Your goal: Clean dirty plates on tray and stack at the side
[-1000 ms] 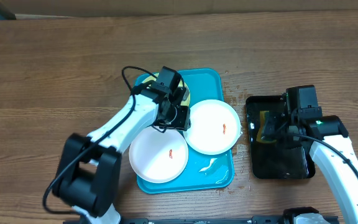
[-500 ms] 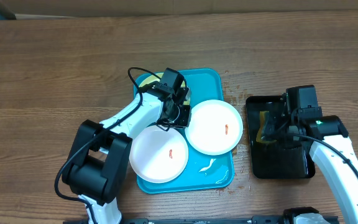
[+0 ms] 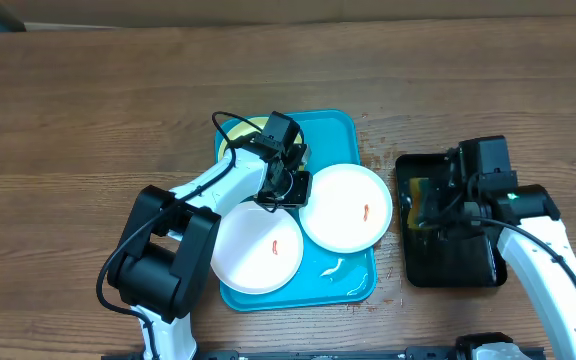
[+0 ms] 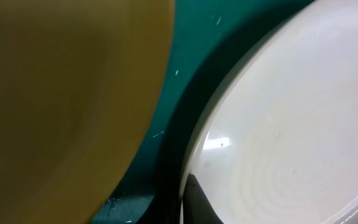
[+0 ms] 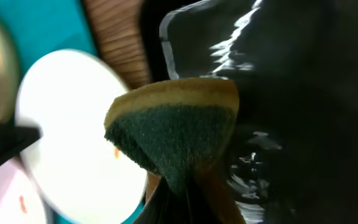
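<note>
The turquoise tray (image 3: pixel 333 125) holds three plates. A white plate (image 3: pixel 353 222) with a red smear lies at the right, and another white smeared plate (image 3: pixel 253 262) at the lower left. The yellow-green plate (image 3: pixel 236 130) is at the back left, mostly hidden by my left arm. My left gripper (image 3: pixel 292 187) is closed on the left rim of the right white plate (image 4: pixel 291 112); one dark finger (image 4: pixel 199 200) lies over its edge, beside the yellow-green plate (image 4: pixel 61 106). My right gripper (image 3: pixel 431 205) is shut on a yellow-and-green sponge (image 5: pixel 173 127) above the black tray.
A smaller black tray (image 3: pixel 458 262) sits to the right of the turquoise tray and looks wet and shiny in the right wrist view (image 5: pixel 291 93). A small wet smear (image 3: pixel 333 267) lies on the turquoise tray's front right. Bare wooden table (image 3: pixel 88 120) surrounds both trays.
My left gripper and the right white plate have shifted slightly to the right. The right arm with the sponge has hardly moved.
</note>
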`<action>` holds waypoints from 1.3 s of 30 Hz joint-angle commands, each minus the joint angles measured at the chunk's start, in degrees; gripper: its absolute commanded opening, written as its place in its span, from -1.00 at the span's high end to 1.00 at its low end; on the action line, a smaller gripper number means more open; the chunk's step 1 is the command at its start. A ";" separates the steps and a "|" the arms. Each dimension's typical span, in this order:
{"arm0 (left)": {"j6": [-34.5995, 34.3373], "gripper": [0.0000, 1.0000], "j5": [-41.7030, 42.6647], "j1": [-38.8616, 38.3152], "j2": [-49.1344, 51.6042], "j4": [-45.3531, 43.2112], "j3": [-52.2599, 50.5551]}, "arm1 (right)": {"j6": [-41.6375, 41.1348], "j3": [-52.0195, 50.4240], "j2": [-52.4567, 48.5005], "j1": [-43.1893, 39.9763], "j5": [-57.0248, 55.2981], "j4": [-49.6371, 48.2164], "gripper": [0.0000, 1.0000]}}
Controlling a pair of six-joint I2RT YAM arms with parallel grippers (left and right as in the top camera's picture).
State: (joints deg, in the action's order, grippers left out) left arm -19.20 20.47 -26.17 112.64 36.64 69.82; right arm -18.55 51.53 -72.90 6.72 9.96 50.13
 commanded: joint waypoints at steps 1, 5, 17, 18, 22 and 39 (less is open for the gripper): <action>-3.15 0.92 -5.38 -0.33 2.64 1.09 -0.33 | 2.54 3.26 0.90 3.72 5.90 -1.55 0.92; -4.57 0.92 -5.68 -0.42 2.64 1.64 -0.33 | -0.81 3.23 0.44 10.19 6.60 -4.13 0.92; -8.28 0.92 -5.14 -0.48 2.62 2.14 -0.33 | -14.25 3.19 -15.08 22.73 -1.05 -17.18 0.93; -8.28 0.92 -5.14 -0.48 2.62 2.12 -0.33 | -14.29 3.19 -16.52 22.80 -1.55 -17.53 0.92; -8.26 0.92 -5.51 -0.48 2.62 2.32 -0.33 | -14.53 3.19 -21.94 22.80 -4.90 -18.18 0.92; -8.72 0.92 -10.01 -0.44 2.64 4.66 -0.33 | -22.21 3.67 -26.64 12.92 -20.02 -8.31 0.93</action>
State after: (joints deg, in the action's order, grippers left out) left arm -27.35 19.14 -26.72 112.64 39.40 70.57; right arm -39.64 56.80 -97.36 24.58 -1.37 39.07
